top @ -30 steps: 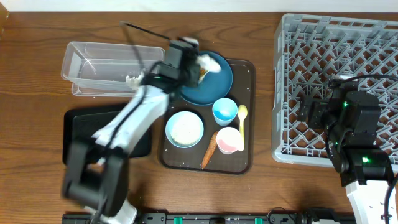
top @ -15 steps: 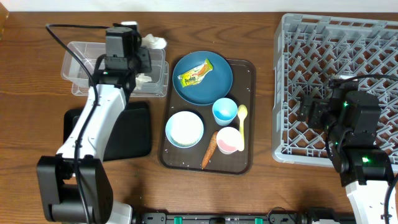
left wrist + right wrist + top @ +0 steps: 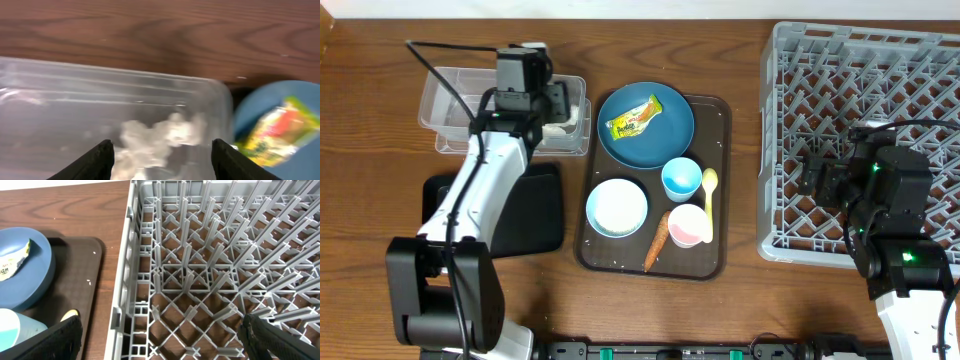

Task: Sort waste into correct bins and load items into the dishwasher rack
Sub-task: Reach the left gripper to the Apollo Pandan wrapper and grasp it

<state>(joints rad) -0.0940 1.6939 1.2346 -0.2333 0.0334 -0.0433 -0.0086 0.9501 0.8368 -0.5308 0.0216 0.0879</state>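
wood table (image 3: 380, 60): left gripper (image 3: 162, 157) over clear tub (image 3: 450, 100) at 10 o'clock, jaws apart, crumpled tissue (image 3: 160, 137) lying inside, drop looks done. right gripper (image 3: 160, 340) wide apart over dishwasher rack (image 3: 880, 60) at 3 o'clock, idle.

Left gripper (image 3: 161, 159) moved to clear tub (image 3: 450, 100), opened, tissue (image 3: 175, 127) seemingly inside

Over my brown wood-grain table (image 3: 740, 40) now: clear rectangular plastic tub (image 3: 450, 100) far left, flat black rectangular tray (image 3: 538, 212) just nearer me, dark brown serving tray (image 3: 705, 266) mid-table, big grey pegged plastic rack (image 3: 840, 60) on my right.
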